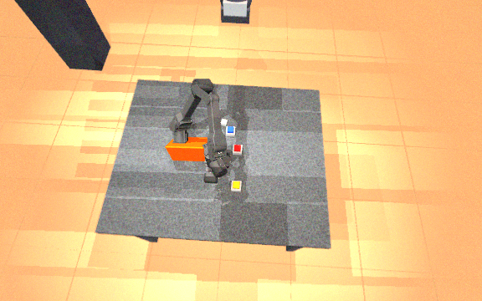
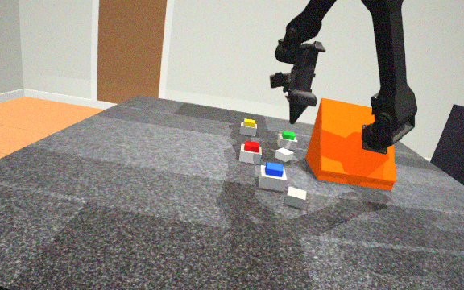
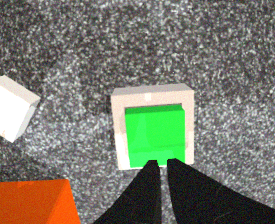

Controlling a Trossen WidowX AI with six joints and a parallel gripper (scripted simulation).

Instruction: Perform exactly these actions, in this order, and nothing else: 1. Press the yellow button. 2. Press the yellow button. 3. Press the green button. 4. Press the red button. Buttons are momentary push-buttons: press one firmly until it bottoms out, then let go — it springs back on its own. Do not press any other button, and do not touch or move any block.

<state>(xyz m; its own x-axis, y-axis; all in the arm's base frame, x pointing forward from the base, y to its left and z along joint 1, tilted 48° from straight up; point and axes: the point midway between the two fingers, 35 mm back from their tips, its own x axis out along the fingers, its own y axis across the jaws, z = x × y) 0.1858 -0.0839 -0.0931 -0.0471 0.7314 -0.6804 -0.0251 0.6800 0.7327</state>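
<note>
Green button (image 3: pixel 154 135) fills the middle of the wrist view, sitting in its pale square housing on the speckled table (image 3: pixel 75 36). The pincer (image 3: pixel 164 183) points down at it with its two dark fingers pressed together and holding nothing, their tips overlapping the button's near edge; whether they touch it cannot be told from this angle. A white block (image 3: pixel 9 107) lies to the left, tilted, and a corner of the orange block (image 3: pixel 29 207) shows at lower left.

From the exterior view the arm rises from its base beside the orange block (image 2: pixel 349 145), bends high out of frame and drops back down, the wrist steeply angled so the pincer (image 2: pixel 295 114) hangs point-down above the green button (image 2: pixel 287 135), clearly off the table (image 2: pixel 95 193). The yellow button (image 2: pixel 249 122) sits to the left of the green one, the red button (image 2: pixel 251 146) nearer the camera, the blue button (image 2: pixel 274 169) nearer again. One white block (image 2: pixel 284 154) lies just beside the green button.

Seen from the top, the arm folds back on itself and the pincer (image 1: pixel 211 177) hides the green button; the yellow button (image 1: pixel 236 185) lies just to its right.
</note>
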